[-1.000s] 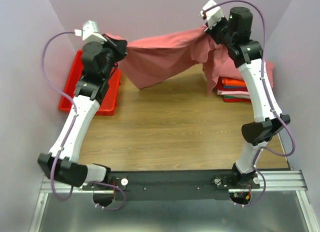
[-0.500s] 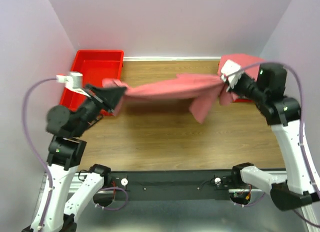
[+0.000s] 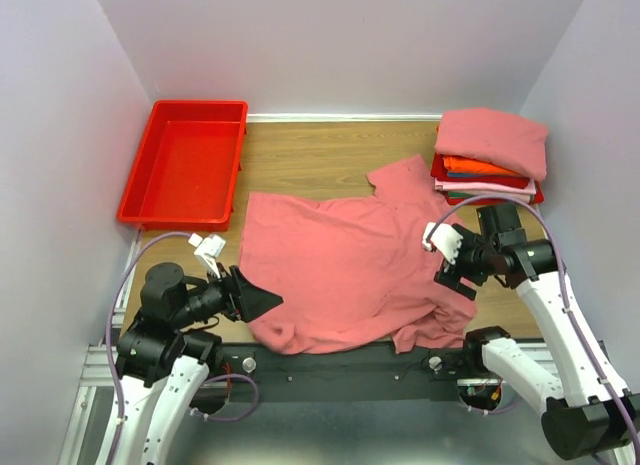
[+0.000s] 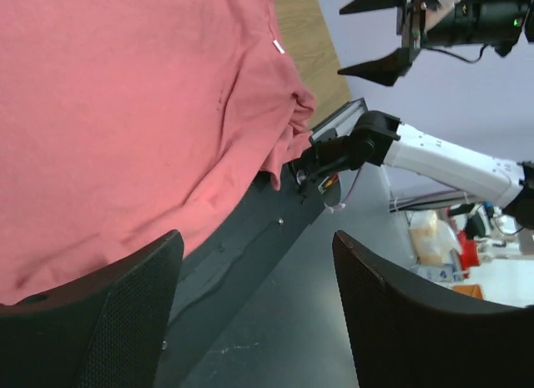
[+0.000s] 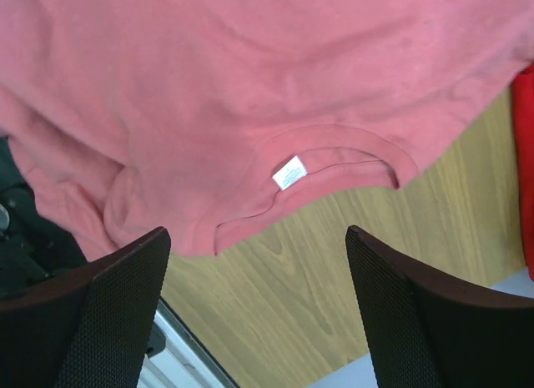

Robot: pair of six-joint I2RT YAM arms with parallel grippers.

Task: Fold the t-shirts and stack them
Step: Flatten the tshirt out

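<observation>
Where laid open across the counter (image 3: 310, 165), shows the salmon-pink t-shirt (image 3: 345, 270) mostly flat, near hem bunched at the front edge, neck tag (image 5: 289, 172) below the right gripper (image 5: 256, 234). Puts the left gripper (image 4: 254, 242) at its near left corner. Holds both sets of jaws spread, pinching nothing. Shows folded t-shirts (image 3: 490, 155) stacked far right.
</observation>
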